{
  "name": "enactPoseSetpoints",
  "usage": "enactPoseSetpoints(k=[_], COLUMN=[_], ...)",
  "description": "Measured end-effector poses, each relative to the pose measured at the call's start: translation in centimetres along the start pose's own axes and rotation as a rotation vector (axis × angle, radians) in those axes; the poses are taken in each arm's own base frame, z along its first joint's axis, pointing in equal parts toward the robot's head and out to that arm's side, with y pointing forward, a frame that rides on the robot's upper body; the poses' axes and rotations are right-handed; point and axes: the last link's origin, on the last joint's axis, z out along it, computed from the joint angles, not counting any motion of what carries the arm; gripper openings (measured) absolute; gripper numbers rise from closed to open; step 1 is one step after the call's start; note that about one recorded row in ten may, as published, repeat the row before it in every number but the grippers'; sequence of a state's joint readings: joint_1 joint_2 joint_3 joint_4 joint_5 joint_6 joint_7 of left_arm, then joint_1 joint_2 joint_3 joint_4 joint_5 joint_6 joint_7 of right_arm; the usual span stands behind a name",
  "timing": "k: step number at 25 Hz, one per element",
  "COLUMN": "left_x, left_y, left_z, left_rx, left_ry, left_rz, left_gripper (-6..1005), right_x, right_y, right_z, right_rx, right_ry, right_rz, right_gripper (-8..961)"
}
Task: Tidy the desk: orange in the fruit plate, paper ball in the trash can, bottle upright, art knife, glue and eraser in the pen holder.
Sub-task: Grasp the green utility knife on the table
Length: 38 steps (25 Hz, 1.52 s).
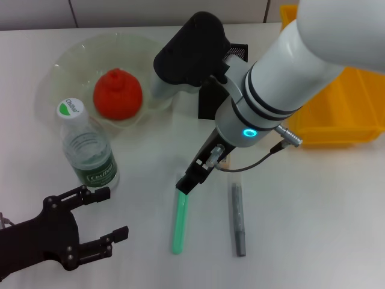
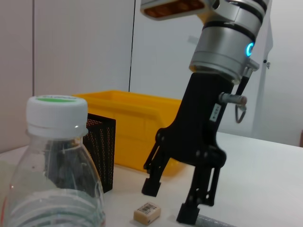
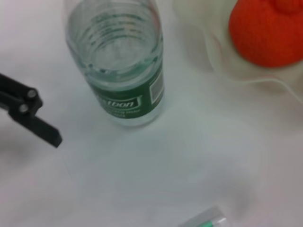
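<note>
The right gripper (image 1: 194, 179) hangs low over the table (image 1: 313, 229) with its two fingers spread apart and nothing between them. Its tips are right at the top end of the green stick (image 1: 178, 223), which lies flat and stretches away from the gripper toward the robot. A gray stick (image 1: 238, 220) lies just to the right of the green one. The little eraser (image 2: 147, 212) sits on the table close beside the gripper's fingers. Behind the gripper stands the black mesh cup (image 2: 99, 150), and the yellow bin (image 1: 349, 108) is farther off to its right.

The left gripper (image 1: 103, 214) waits near the table's front edge, wide apart and holding nothing. The bottle (image 1: 87, 147) stands up straight just past its fingertips. Beyond the bottle, the orange (image 1: 118, 94) sits in the green glass plate (image 1: 66, 60).
</note>
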<state>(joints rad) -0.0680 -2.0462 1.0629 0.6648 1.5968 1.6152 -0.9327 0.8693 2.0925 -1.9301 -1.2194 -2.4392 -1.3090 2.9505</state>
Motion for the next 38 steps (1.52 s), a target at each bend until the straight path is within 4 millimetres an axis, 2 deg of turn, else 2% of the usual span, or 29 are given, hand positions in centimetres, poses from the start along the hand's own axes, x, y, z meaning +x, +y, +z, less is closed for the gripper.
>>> enactPoseSetpoints(k=[8, 15, 38], left_x=[0.0, -0.3, -0.5], left_y=[0.1, 0.3, 0.4], left_z=[0.2, 0.4, 0.7], left_rx=[-0.006, -0.006, -0.011], left_ry=[0.0, -0.005, -0.001], left_rz=[-0.002, -0.008, -0.016], left_gripper=[773, 773, 773], right_x=[-0.3, -0.8, -1.3], right_y=[0.2, 0.2, 0.2], right_z=[1.1, 1.4, 2.1], right_rx=[0.002, -0.068, -0.019], right_ry=[-0.016, -0.011, 0.066], right_rz=[-0.012, 0.061, -0.006], right_gripper=[836, 835, 836])
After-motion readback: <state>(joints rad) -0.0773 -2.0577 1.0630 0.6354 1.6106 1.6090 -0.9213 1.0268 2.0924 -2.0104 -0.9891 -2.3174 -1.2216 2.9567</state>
